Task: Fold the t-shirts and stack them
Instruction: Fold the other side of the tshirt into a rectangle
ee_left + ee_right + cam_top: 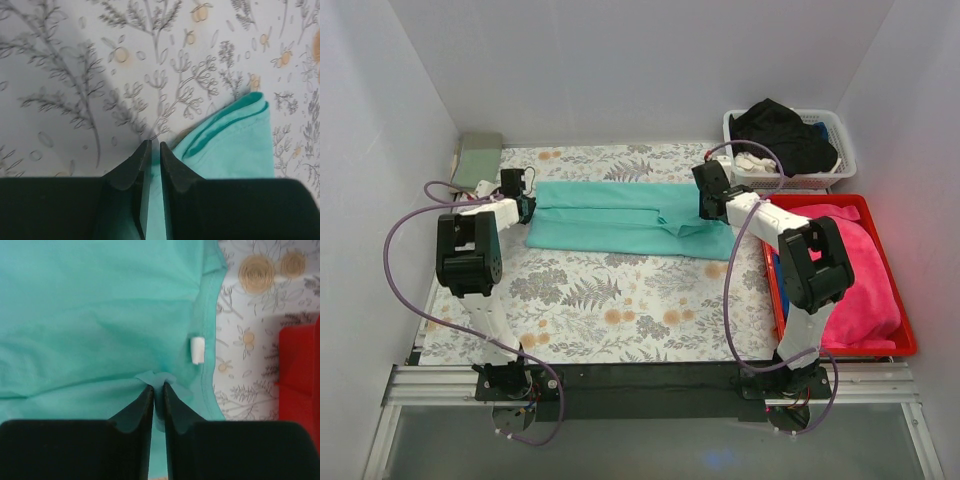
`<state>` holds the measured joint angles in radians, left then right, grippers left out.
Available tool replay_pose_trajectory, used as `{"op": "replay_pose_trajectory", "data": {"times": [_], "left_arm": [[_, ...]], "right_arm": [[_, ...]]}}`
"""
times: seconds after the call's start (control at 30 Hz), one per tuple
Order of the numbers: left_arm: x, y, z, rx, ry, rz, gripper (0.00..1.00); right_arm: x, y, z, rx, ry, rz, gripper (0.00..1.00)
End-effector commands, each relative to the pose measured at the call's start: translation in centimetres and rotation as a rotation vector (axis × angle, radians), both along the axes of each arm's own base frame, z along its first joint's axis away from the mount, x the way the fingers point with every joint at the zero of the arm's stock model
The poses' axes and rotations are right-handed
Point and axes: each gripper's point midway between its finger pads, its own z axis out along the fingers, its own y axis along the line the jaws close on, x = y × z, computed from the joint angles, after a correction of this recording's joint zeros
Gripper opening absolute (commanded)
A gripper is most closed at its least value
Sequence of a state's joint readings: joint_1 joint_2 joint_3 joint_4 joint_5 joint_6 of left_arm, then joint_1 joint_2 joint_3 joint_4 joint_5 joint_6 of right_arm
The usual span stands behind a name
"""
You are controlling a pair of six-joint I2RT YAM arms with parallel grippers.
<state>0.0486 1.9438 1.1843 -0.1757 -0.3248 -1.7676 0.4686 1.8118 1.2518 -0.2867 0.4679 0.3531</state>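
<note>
A teal t-shirt [620,218] lies folded lengthwise into a long strip across the far part of the patterned table cover. My left gripper [524,208] is opening at its left end; the left wrist view shows teal cloth [235,145] between the black fingers [132,167]. My right gripper [710,207] is shut on the right end near the neckline; the right wrist view shows a pinched fold [159,380] beside the small white neck label [197,349]. A black t-shirt [782,133] lies heaped in the white basket. A sage-green one [478,160] lies folded at the far left.
A white basket [840,135] stands at the far right corner. A red tray [885,215] holding pink cloth [865,270] sits on the right, close to my right arm; its edge shows in the right wrist view [300,375]. White walls enclose the table.
</note>
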Motion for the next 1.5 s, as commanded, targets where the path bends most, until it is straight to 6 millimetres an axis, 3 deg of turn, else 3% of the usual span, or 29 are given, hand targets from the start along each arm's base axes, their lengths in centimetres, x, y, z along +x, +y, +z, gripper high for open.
{"op": "replay_pose_trajectory", "data": {"times": [0.0, 0.03, 0.13, 0.27, 0.33, 0.4, 0.47, 0.5, 0.53, 0.6, 0.73, 0.97, 1.07, 1.3, 1.43, 1.47], "left_arm": [[2.9, 0.0, 1.6, 0.025, -0.066, -0.052, 0.14], [3.3, -0.1, 2.0, 0.027, -0.080, -0.059, 0.16], [4.5, 0.0, 4.1, 0.046, -0.123, -0.077, 0.27], [4.1, 0.1, 5.9, 0.072, -0.147, -0.097, 0.34], [3.3, 0.0, 5.8, 0.079, -0.137, -0.107, 0.34], [2.7, 0.1, 6.9, 0.086, -0.157, -0.111, 0.35], [1.7, -0.2, 6.5, 0.084, -0.146, -0.125, 0.35], [1.5, -0.4, 7.3, 0.088, -0.167, -0.135, 0.35], [1.1, -0.4, 7.2, 0.091, -0.161, -0.137, 0.35], [0.0, -0.5, 7.1, 0.083, -0.156, -0.132, 0.35], [-1.4, -1.4, 7.0, 0.060, -0.165, -0.144, 0.35], [-2.9, -1.0, 7.4, 0.091, -0.161, -0.147, 0.35], [-3.4, -1.0, 7.4, 0.086, -0.162, -0.133, 0.35], [-3.4, -1.1, 7.4, 0.084, -0.160, -0.140, 0.35], [-3.5, -1.1, 7.3, 0.082, -0.154, -0.143, 0.35], [-3.5, -1.2, 7.2, 0.081, -0.153, -0.144, 0.35]], "right_arm": [[4.8, 0.2, 2.7, 0.001, -0.107, -0.030, 0.20], [5.4, 0.1, 2.8, -0.008, -0.114, -0.029, 0.33], [7.7, -0.3, 3.9, -0.012, -0.139, -0.045, 0.44], [8.5, -0.6, 5.5, -0.011, -0.175, -0.060, 0.47], [7.8, -0.5, 5.7, 0.007, -0.169, -0.046, 0.47], [6.7, -0.1, 6.2, 0.045, -0.164, -0.024, 0.46], [4.8, 0.1, 5.0, 0.047, -0.130, -0.003, 0.45], [4.2, 0.3, 5.7, 0.064, -0.143, 0.010, 0.45], [2.7, 0.6, 4.6, 0.060, -0.110, 0.032, 0.44], [1.2, 1.4, 4.9, 0.089, -0.107, 0.059, 0.44], [-2.0, 3.3, 3.0, 0.109, -0.048, 0.123, 0.44], [-3.5, 6.4, -0.8, 0.146, 0.057, 0.173, 0.41], [-3.6, 7.3, -2.0, 0.146, 0.076, 0.171, 0.40], [-1.1, 8.3, -3.1, 0.101, 0.055, 0.169, 0.37], [1.8, 9.3, -1.7, 0.080, -0.006, 0.170, 0.36], [3.0, 9.9, -0.3, 0.089, -0.044, 0.172, 0.36]]}}
